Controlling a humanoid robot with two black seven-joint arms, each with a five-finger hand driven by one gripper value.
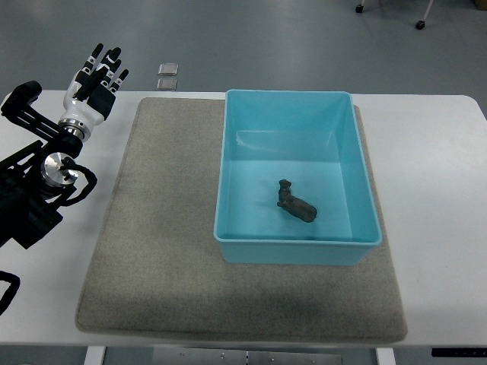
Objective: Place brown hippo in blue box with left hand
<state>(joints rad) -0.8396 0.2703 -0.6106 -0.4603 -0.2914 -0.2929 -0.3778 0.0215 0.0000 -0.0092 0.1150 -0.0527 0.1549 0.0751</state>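
A small brown hippo point(295, 204) lies on the floor of the blue box point(292, 99), toward its near side. The box stands on a grey mat point(167, 228). My left hand point(100, 76) is at the far left of the table, well away from the box, its fingers spread and holding nothing. Its arm comes in from the left edge. The right arm is out of view.
The white table point(434, 167) carries the mat and the box. Two small grey squares point(168, 75) lie on the floor beyond the table's far edge. Chair castors point(419, 24) show at the top right.
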